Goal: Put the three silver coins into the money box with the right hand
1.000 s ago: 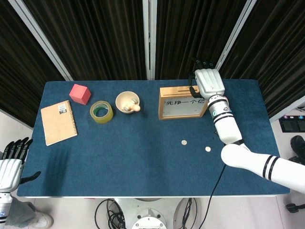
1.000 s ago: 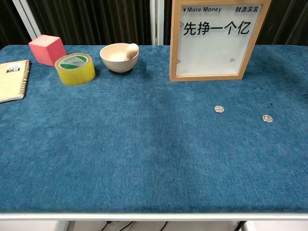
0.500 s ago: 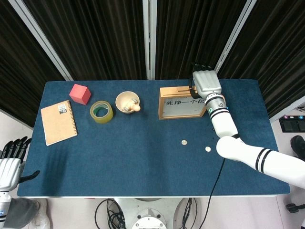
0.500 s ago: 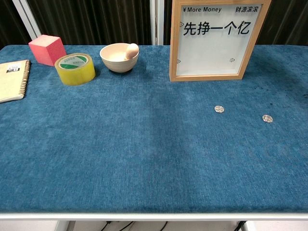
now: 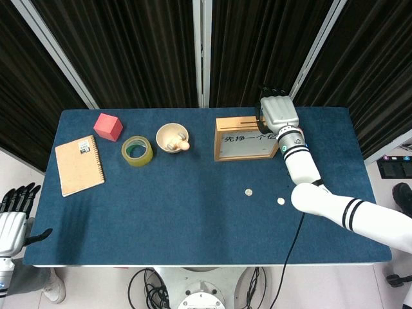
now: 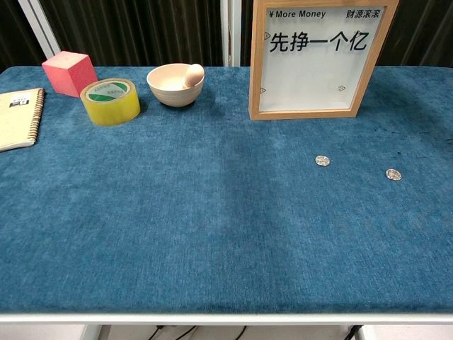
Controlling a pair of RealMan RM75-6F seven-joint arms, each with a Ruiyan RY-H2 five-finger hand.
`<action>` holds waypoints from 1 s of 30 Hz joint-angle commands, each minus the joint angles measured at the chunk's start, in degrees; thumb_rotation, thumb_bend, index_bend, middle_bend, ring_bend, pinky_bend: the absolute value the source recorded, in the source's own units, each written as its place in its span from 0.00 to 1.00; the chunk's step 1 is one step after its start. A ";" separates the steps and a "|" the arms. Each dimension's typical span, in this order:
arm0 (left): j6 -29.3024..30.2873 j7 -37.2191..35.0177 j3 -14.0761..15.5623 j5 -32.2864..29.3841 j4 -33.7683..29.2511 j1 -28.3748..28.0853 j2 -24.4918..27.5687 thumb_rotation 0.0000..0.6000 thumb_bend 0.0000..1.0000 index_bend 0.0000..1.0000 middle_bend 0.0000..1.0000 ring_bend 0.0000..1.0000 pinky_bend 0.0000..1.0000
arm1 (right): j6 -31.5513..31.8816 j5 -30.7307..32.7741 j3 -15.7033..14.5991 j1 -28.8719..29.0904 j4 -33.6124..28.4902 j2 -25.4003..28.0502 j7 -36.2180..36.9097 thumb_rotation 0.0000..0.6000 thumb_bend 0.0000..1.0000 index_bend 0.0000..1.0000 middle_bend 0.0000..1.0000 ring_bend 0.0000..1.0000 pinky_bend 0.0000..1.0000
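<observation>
Right robot hand over the top right end of the money box, back of hand up, fingers curled down behind the box's rear edge. Cannot tell whether it pinches a coin; the fingertips are hidden. Slot in the box top lies just left of the hand.

Two silver coins on the bench, in front of the box and apart from each other: left coin, right coin. Both lie flat, untouched. Chest view shows them too, left coin and right coin, below the box front. A third coin does not show in either view.

Left robot hand off the bench's near-left corner, fingers spread, holding nothing.

Along the far side, left of the box: bowl with a pale rounded thing in it, yellow tape roll just beside the bowl, pink block, notebook nearest the left edge.
</observation>
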 commanded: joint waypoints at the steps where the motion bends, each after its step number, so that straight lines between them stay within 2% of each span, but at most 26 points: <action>1: -0.03 0.01 -0.07 -0.09 0.02 -0.03 0.05 1.00 0.04 0.04 0.04 0.00 0.00 | -0.17 0.06 -0.28 0.23 0.30 -0.25 0.42 1.00 0.46 0.81 0.03 0.00 0.00; 7: -0.32 -0.05 -0.16 -0.42 0.04 -0.09 0.09 1.00 0.04 0.04 0.04 0.00 0.00 | -0.42 0.43 -1.03 0.60 1.29 -0.96 1.11 1.00 0.46 0.81 0.03 0.00 0.00; 10: -0.42 -0.14 -0.15 -0.48 0.15 -0.11 0.07 1.00 0.04 0.04 0.04 0.00 0.00 | -0.61 0.40 -1.37 0.73 1.61 -1.10 1.32 1.00 0.46 0.77 0.02 0.00 0.00; 11: -0.43 -0.19 -0.14 -0.49 0.21 -0.11 0.06 1.00 0.04 0.04 0.04 0.00 0.00 | -0.67 0.26 -1.44 0.73 1.65 -1.09 1.53 1.00 0.46 0.71 0.01 0.00 0.00; 13: -0.44 -0.33 -0.17 -0.54 0.31 -0.11 0.05 1.00 0.04 0.04 0.04 0.00 0.00 | -0.60 -0.25 -1.46 0.65 1.74 -1.10 1.98 1.00 0.45 0.51 0.00 0.00 0.00; 15: -0.51 -0.49 -0.22 -0.61 0.41 -0.15 0.04 1.00 0.04 0.04 0.04 0.00 0.00 | -0.44 -1.39 -1.41 0.42 1.79 -1.07 2.76 1.00 0.44 0.24 0.00 0.00 0.00; 16: -0.55 -0.53 -0.24 -0.63 0.44 -0.18 0.03 1.00 0.04 0.04 0.04 0.00 0.00 | -0.51 -1.82 -1.33 0.28 1.73 -1.02 3.17 1.00 0.44 0.14 0.00 0.00 0.00; 17: -0.60 -0.55 -0.25 -0.64 0.46 -0.22 0.02 1.00 0.04 0.04 0.04 0.00 0.00 | -0.65 -2.22 -1.25 0.12 1.65 -0.94 3.63 1.00 0.44 0.07 0.00 0.00 0.00; 19: -0.69 -0.54 -0.29 -0.66 0.50 -0.30 -0.01 1.00 0.04 0.04 0.04 0.00 0.00 | -1.01 -3.17 -1.13 -0.23 1.38 -0.68 4.59 1.00 0.42 0.00 0.00 0.00 0.00; 26: -0.70 -0.35 -0.39 -0.75 0.39 -0.39 -0.13 1.00 0.04 0.04 0.04 0.00 0.00 | -1.39 -6.79 -0.04 -1.55 0.20 0.52 8.54 1.00 0.37 0.00 0.00 0.00 0.00; 30: -0.30 -0.27 -0.48 -0.73 0.06 -0.25 0.16 1.00 0.04 0.04 0.04 0.00 0.00 | 2.09 -17.26 1.71 -5.04 -3.87 2.50 13.97 1.00 0.37 0.00 0.00 0.00 0.00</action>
